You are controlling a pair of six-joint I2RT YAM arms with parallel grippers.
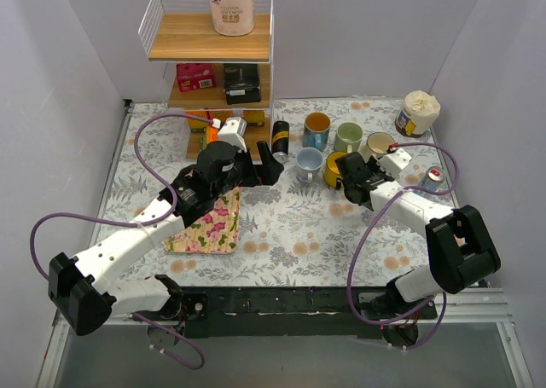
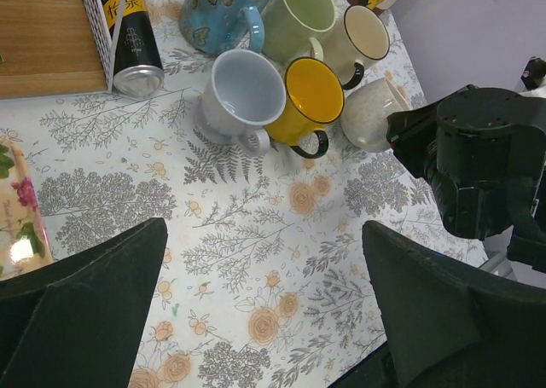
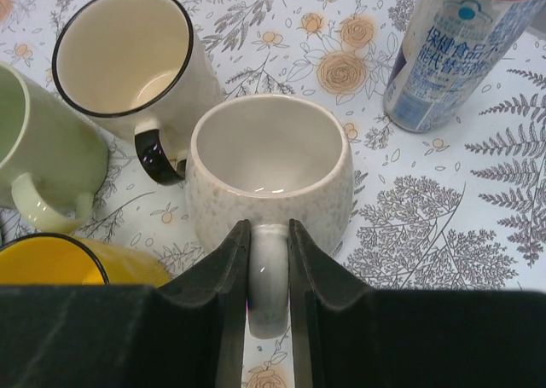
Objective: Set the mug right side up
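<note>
A speckled cream mug (image 3: 269,162) stands upright, mouth up, on the floral tablecloth. My right gripper (image 3: 269,226) is shut on its handle, one finger on each side. The mug also shows in the left wrist view (image 2: 371,115), just in front of the right gripper's black body. In the top view the right gripper (image 1: 348,171) covers most of the mug. My left gripper (image 1: 271,168) is open and empty above the bare cloth (image 2: 263,230), to the left of the mug cluster.
Around the mug stand a yellow mug (image 2: 311,94), a pale blue mug (image 2: 247,89), a green mug (image 3: 34,162), a black-rimmed cream mug (image 3: 128,51) and a butterfly mug (image 1: 316,130). A drink can (image 3: 452,47) is right, a black can (image 1: 280,139) and shelf (image 1: 213,38) behind.
</note>
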